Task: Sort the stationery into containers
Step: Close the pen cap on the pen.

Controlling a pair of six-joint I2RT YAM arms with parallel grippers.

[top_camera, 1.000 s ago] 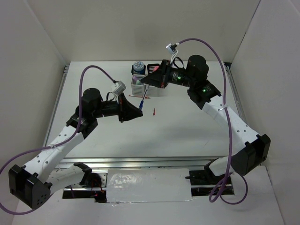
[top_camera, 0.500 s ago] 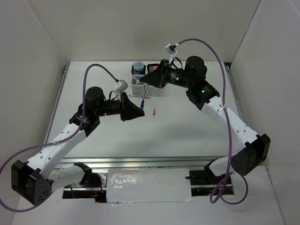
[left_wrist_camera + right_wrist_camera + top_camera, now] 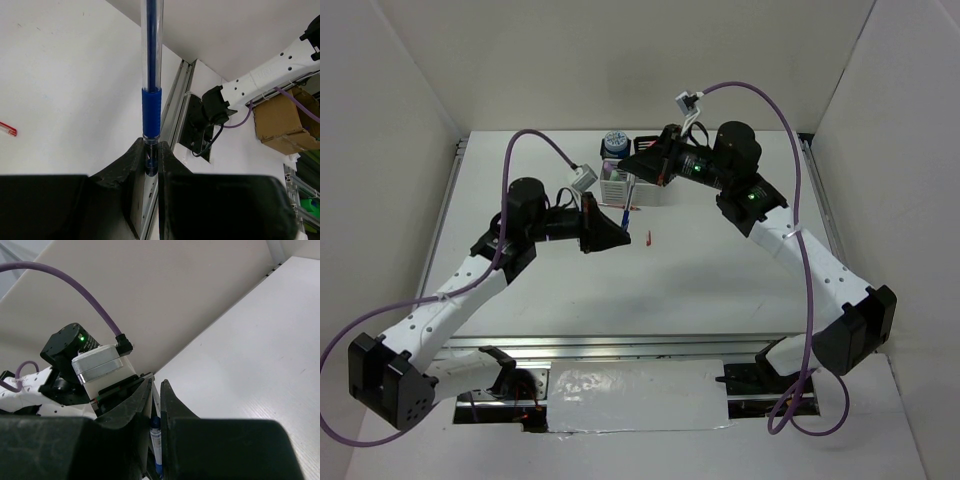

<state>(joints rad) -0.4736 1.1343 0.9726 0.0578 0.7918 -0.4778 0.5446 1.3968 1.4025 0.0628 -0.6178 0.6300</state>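
My left gripper (image 3: 612, 236) is shut on the tip end of a clear blue pen (image 3: 625, 214). The pen points up and away toward the containers (image 3: 613, 184). In the left wrist view the pen (image 3: 151, 100) rises straight from between the fingertips. My right gripper (image 3: 632, 170) hangs over the containers with its jaws almost together. A blue-capped pen (image 3: 156, 437) shows in the narrow gap; I cannot tell whether it is clamped. A blue roll (image 3: 613, 142) sits on top of the back cup. A thin red pen (image 3: 649, 238) lies on the table and shows in the left wrist view (image 3: 8, 130).
White walls close in the table on three sides. A metal rail (image 3: 620, 345) runs along the near edge. The left wrist camera box (image 3: 97, 367) sits close to the right gripper's fingers, and both arms crowd the containers.
My left gripper has held the blue pen nearly in place. The right gripper has stayed over the containers, shifting only slightly.
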